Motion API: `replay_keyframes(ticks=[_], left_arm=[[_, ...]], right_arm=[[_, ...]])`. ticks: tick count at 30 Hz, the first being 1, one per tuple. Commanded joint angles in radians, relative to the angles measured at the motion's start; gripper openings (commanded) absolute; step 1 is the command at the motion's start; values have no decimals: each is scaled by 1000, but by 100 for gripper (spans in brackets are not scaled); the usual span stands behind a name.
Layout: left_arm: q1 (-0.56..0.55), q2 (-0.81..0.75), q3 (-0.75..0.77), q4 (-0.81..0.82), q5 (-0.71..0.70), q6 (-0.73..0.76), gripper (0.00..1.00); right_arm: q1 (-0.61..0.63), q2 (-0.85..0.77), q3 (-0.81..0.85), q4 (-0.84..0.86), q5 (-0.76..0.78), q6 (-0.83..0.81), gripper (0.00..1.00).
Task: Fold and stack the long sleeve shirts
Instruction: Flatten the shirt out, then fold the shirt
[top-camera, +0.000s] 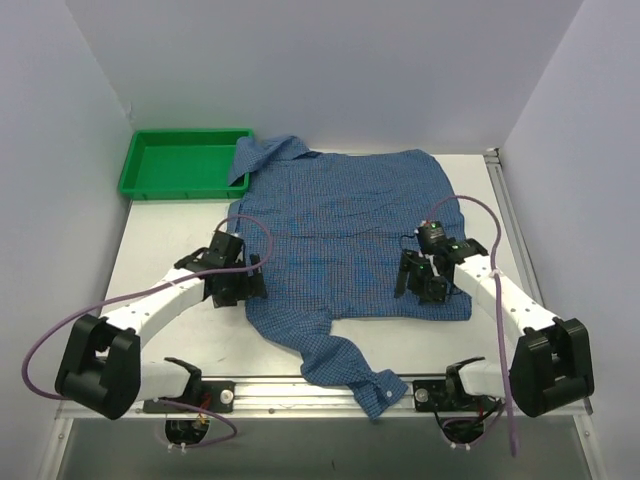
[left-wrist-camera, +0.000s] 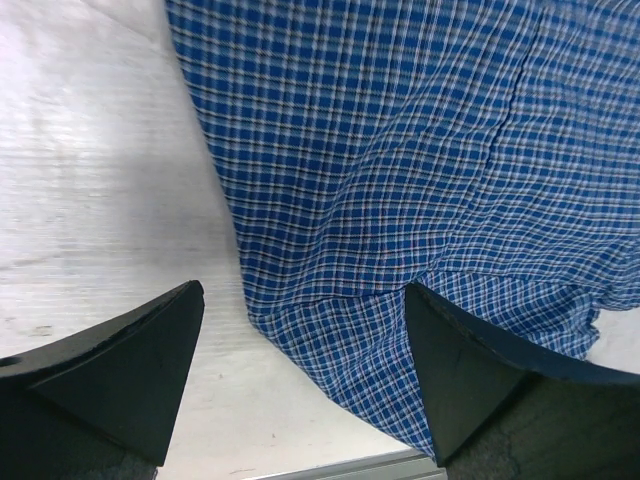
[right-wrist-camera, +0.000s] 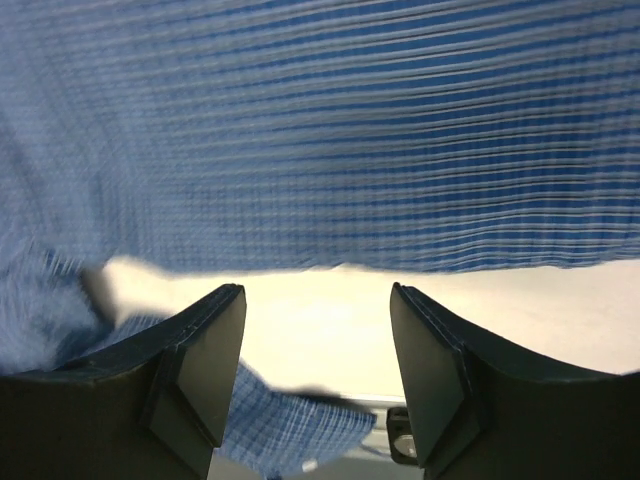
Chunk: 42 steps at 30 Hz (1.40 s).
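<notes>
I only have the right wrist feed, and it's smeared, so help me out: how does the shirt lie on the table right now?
Observer: The shirt lies spread on the table, with its collar at the far left by the green tray.
Operator: Any sleeve loose?
Observer: One sleeve trails toward you, with its cuff at the table's near edge.
Operator: And the left gripper?
Observer: The left gripper is open and holds nothing. It straddles the shirt's left edge.
</notes>
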Motion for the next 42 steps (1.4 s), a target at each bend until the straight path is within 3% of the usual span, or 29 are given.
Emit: replay_keyframes(ticks=[1, 5, 10, 16, 23, 28, 33, 38, 42], left_arm=[[-51, 52, 14, 48, -17, -70, 90], [-68, 98, 5, 61, -57, -94, 87], [-75, 138, -13, 51, -40, -97, 74], [-75, 107, -58, 33, -42, -120, 74], [-79, 91, -78, 30, -23, -133, 75], [-80, 81, -84, 30, 7, -125, 75], [-82, 98, -107, 54, 24, -128, 75], [-92, 117, -121, 73, 26, -140, 68], [-100, 109, -128, 73, 29, -150, 50]], right_arm=[[-129, 1, -76, 71, 67, 112, 59], [-235, -14, -172, 149, 61, 141, 59], [-333, -11, -233, 202, 67, 161, 59], [-433, -143, -297, 179, 152, 226, 68], [-536, -237, -360, 153, 201, 264, 69], [-556, -189, -354, 165, 230, 252, 69], [-560, -137, -383, 281, 184, 243, 69], [-560, -45, -399, 337, 164, 255, 58], [-562, -52, -414, 352, 164, 259, 39]])
